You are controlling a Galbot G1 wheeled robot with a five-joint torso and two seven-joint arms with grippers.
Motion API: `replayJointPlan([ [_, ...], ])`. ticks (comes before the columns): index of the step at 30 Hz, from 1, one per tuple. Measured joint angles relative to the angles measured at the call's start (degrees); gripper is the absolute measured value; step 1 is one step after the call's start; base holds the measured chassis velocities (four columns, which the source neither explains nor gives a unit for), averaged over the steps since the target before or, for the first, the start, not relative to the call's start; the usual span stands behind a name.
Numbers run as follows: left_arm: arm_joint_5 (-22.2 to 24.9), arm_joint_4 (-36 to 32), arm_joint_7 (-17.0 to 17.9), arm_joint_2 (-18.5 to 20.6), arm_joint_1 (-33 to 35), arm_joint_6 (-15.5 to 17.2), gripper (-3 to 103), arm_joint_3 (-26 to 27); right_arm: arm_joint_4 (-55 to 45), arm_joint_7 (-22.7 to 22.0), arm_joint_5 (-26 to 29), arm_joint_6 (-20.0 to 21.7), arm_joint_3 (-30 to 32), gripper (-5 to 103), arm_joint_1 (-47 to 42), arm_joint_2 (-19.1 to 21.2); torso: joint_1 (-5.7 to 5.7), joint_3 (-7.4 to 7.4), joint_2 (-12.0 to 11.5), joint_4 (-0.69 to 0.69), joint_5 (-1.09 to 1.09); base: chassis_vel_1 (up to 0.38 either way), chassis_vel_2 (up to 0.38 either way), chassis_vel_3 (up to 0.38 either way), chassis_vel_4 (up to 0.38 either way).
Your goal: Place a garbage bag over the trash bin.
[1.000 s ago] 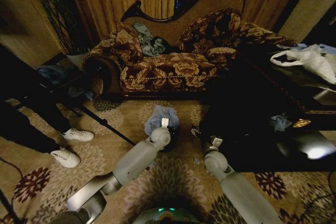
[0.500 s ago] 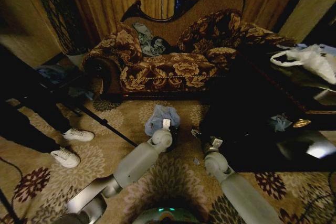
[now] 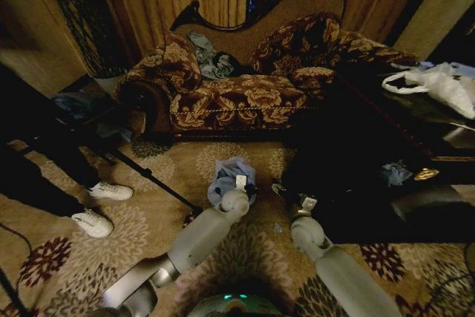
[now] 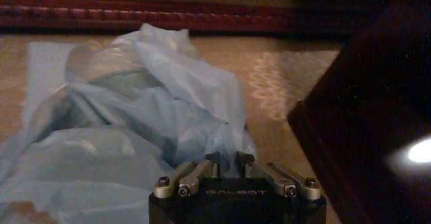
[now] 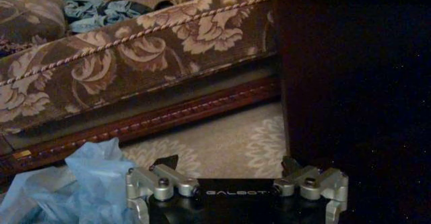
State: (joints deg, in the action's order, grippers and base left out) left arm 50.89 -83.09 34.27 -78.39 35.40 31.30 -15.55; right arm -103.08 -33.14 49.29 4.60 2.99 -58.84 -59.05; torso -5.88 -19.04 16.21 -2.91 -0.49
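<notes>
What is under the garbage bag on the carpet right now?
The garbage bag is draped over something, likely the trash bin; the film and the left end effector, just opening at it, cover whatever is below. Patterned carpet surrounds it.

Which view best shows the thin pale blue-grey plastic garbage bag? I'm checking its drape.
The left wrist view: the thin pale blue-grey plastic garbage bag looms close, folds visible. The head view shows it small beyond the left gripper; the right wrist view catches one edge.

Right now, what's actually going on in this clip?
The robot is fitting the garbage bag onto the trash bin on the carpet in front of the sofa. The left gripper is just opening at the bag's film, which lies bunched and crumpled rather than spread. The right gripper hangs open beside the bag, holding nothing.
</notes>
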Motion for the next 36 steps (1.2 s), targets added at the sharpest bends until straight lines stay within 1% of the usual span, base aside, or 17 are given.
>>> replayJointPlan([
  [3,-0.6,-0.1,0.4,0.4,0.1,0.0,26,0.4,-0.1,0.0,0.0,0.0,0.1,100,-0.1,0.1,0.0,0.0,0.0,0.0,0.0,0.0,0.0,0.0,0.0],
  [5,-1.0,-1.1,0.8,1.0,0.4,0.1,37,0.6,-0.2,0.1,0.0,0.0,0.0,100,-0.2,0.1,0.0,0.0,0.0,0.0,0.0,0.0,0.0,0.0,0.0],
  [9,-1.8,-2.6,1.2,1.5,0.8,0.3,48,0.6,-0.5,0.1,0.0,0.0,-0.5,100,0.1,0.0,0.0,0.0,0.0,-0.01,0.0,0.0,0.0,0.0,0.0],
  [13,-4.1,-6.3,1.2,2.8,2.2,-0.3,70,1.5,-2.0,0.2,0.9,0.0,-1.1,100,0.7,0.4,0.0,0.0,0.0,-0.01,-0.01,0.0,0.0,0.0,0.0],
  [14,-4.1,-6.3,1.2,2.8,2.2,-0.3,70,1.5,-2.0,0.2,0.9,0.0,-1.1,100,0.7,0.4,0.0,0.0,0.0,-0.01,-0.01,0.0,0.0,0.0,0.0],
  [16,-5.7,-8.9,0.3,4.0,3.6,-1.3,81,3.3,-3.1,0.3,2.1,0.1,-1.3,100,0.9,0.8,0.0,0.0,0.0,0.0,-0.01,0.0,0.0,0.0,0.0],
  [18,-6.3,-10.4,-0.4,4.6,4.5,-1.7,81,4.5,-3.7,0.4,2.7,0.2,-1.3,100,1.0,0.9,0.0,0.0,0.0,-0.01,-0.01,0.0,0.0,0.0,0.0],
  [21,-6.0,-14.7,-2.5,6.1,6.9,-2.4,96,8.5,-4.1,1.0,3.4,0.2,-1.7,100,1.3,0.6,0.0,0.0,0.0,0.0,-0.02,0.0,0.0,0.0,0.0],
  [26,-4.1,-18.9,-6.9,8.2,9.0,-2.5,100,13.5,-3.6,2.3,2.5,-0.3,-2.3,101,1.5,0.0,0.0,0.0,0.0,0.0,-0.02,0.0,0.0,0.0,0.0],
  [28,-2.4,-21.5,-10.7,10.8,10.2,-2.2,100,18.3,-3.4,3.3,1.6,-0.6,-3.5,97,1.7,-0.4,0.0,0.0,0.0,-0.01,-0.02,0.0,0.0,0.0,0.0],
  [29,-2.0,-22.5,-13.0,13.0,10.7,-1.7,100,21.0,-3.1,4.0,1.0,-0.7,-4.4,87,1.9,-0.7,0.0,0.0,0.0,0.0,-0.01,0.0,0.0,0.0,0.0],
  [30,-2.0,-22.5,-13.0,13.0,10.7,-1.7,100,21.0,-3.1,4.0,1.0,-0.7,-4.4,87,1.9,-0.7,0.0,0.0,0.0,0.0,-0.01,0.0,0.0,0.0,0.0],
  [31,-2.0,-22.9,-14.2,14.8,11.1,-1.1,100,22.4,-3.0,4.6,0.6,-0.8,-5.1,82,2.2,-1.1,0.0,0.0,0.0,0.0,-0.01,0.0,0.0,0.0,0.0],
  [32,-2.0,-23.0,-14.7,16.0,11.2,-0.7,100,23.3,-3.0,4.9,0.4,-0.9,-5.4,82,2.3,-1.3,0.0,0.0,0.0,0.01,-0.02,0.0,0.0,0.0,0.0],
  [34,-2.0,-22.5,-15.8,17.8,11.3,0.3,100,24.8,-3.1,5.6,-0.2,-0.9,-5.6,70,2.1,-1.7,0.0,0.0,0.0,0.01,-0.01,0.0,0.0,0.0,0.0],
  [35,-2.0,-22.5,-15.8,17.8,11.3,0.3,100,24.8,-3.1,5.6,-0.2,-0.9,-5.6,70,2.1,-1.7,0.0,0.0,0.0,0.01,-0.01,0.0,0.0,0.0,0.0],
  [36,-2.2,-21.7,-16.3,18.6,11.2,0.7,100,25.3,-3.1,5.7,-0.6,-1.0,-5.6,65,2.0,-2.0,0.0,0.0,0.0,0.01,-0.02,0.0,0.0,0.0,0.0],
])
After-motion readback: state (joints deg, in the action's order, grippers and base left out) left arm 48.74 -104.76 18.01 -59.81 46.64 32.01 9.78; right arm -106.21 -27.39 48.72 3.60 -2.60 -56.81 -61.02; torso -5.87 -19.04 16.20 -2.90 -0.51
